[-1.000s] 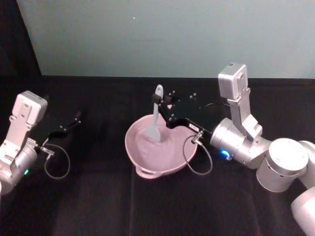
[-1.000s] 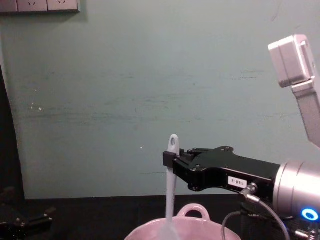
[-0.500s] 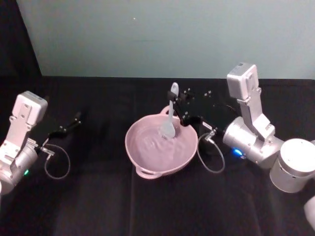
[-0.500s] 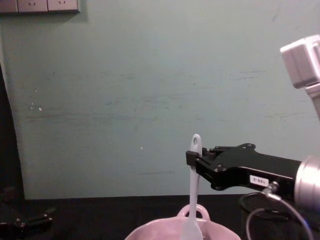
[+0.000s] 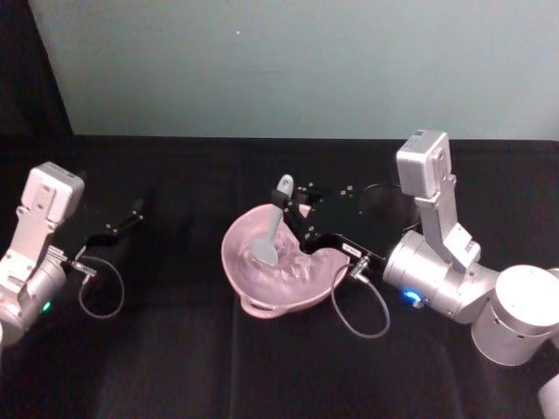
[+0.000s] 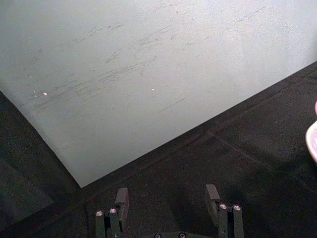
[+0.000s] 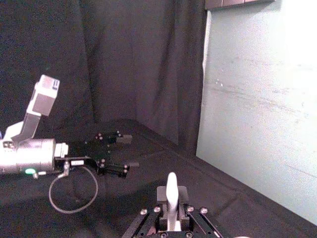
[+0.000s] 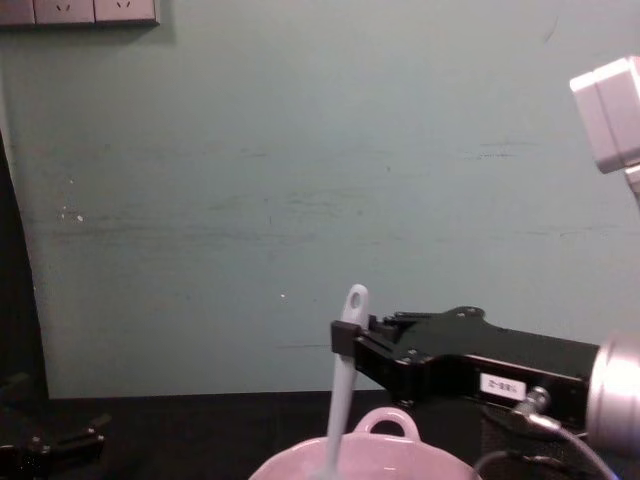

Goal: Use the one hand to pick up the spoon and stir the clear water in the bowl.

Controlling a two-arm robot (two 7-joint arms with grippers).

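Observation:
The pale pink bowl (image 5: 229, 262) stands mid-table, its loop handle toward me, and the clear water (image 5: 293, 272) in it shows ripples. My right gripper (image 5: 291, 209) reaches in from the right and is shut on the upper handle of the white spoon (image 5: 273, 225). The spoon leans, with its flat head down in the water at the bowl's left side. From the chest, the spoon (image 8: 343, 385) rises out of the bowl (image 8: 420, 460) with the right gripper (image 8: 345, 337) clamped just under its holed end. In the right wrist view, the handle (image 7: 171, 191) stands between the fingers.
My left gripper (image 5: 131, 212) rests open at the table's left, well away from the bowl, fingers (image 6: 121, 198) spread over black cloth. A teal wall (image 5: 288, 61) closes the back. Cable loops hang beside both wrists.
My right gripper has swung the spoon from the bowl's back right to its left side. The water is more rippled. The left arm has not moved.

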